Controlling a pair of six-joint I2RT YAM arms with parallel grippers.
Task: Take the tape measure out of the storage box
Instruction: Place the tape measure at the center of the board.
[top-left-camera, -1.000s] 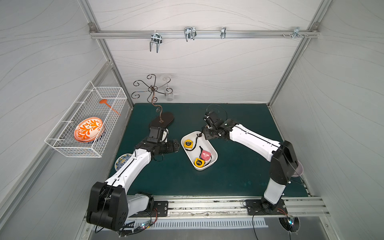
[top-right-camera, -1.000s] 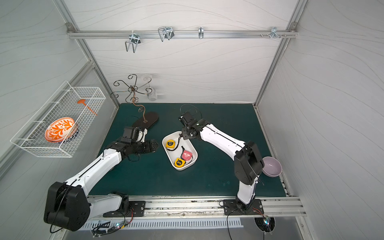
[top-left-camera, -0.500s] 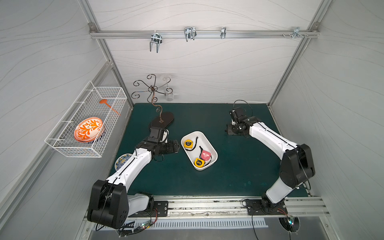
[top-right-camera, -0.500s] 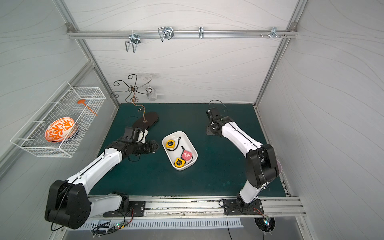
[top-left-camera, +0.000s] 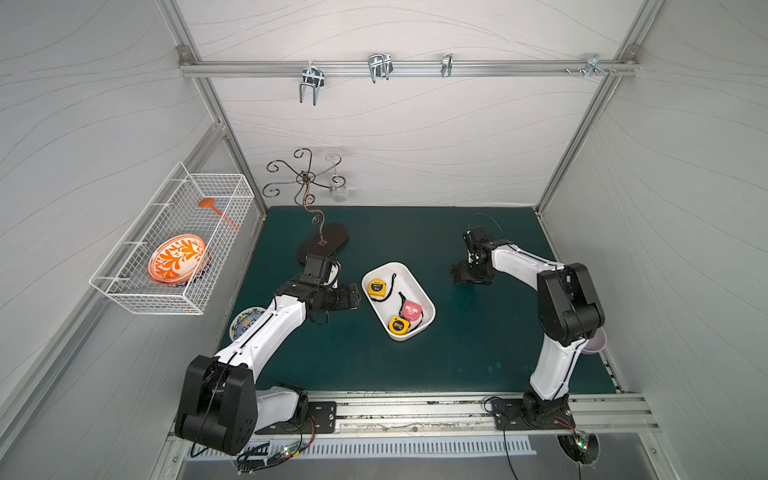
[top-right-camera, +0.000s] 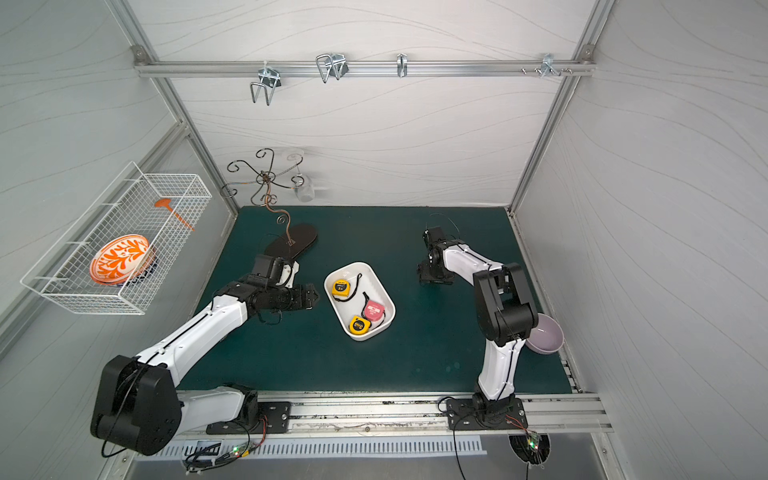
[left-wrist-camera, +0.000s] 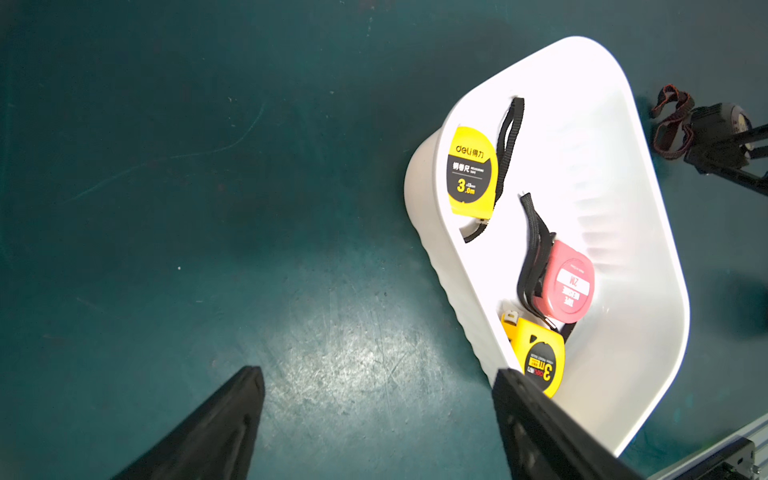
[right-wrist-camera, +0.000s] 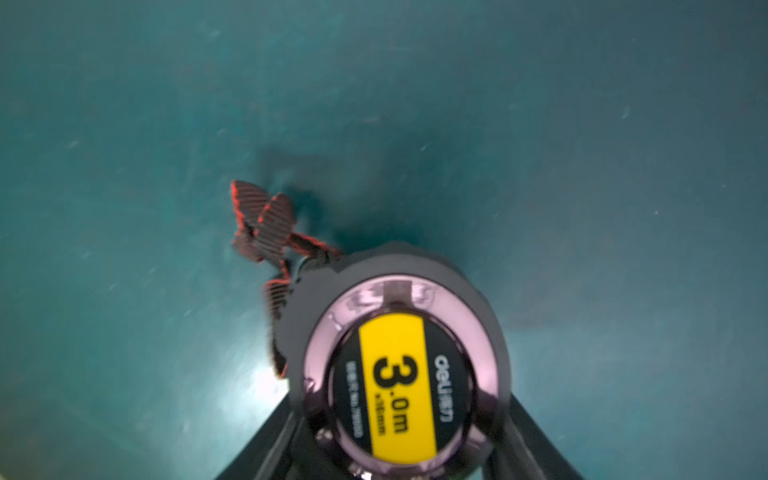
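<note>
Moved off the box (top-left-camera: 411, 282), right gripper (top-left-camera: 469, 277) now grips a tape measure (right-wrist-camera: 399, 374) well right of it; left gripper (top-left-camera: 351, 297) beside the box stands wide.

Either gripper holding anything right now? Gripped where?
Right gripper is shut on the black tape measure, with its jaws clamping opposite sides of the round case. Left gripper is open and holds nothing.

White storage box (top-left-camera: 415, 282). Black tape measure (right-wrist-camera: 399, 291), yellow-banded label (right-wrist-camera: 395, 386), red-edged black strap (right-wrist-camera: 266, 224). Dark teal mat (top-left-camera: 415, 365).
</note>
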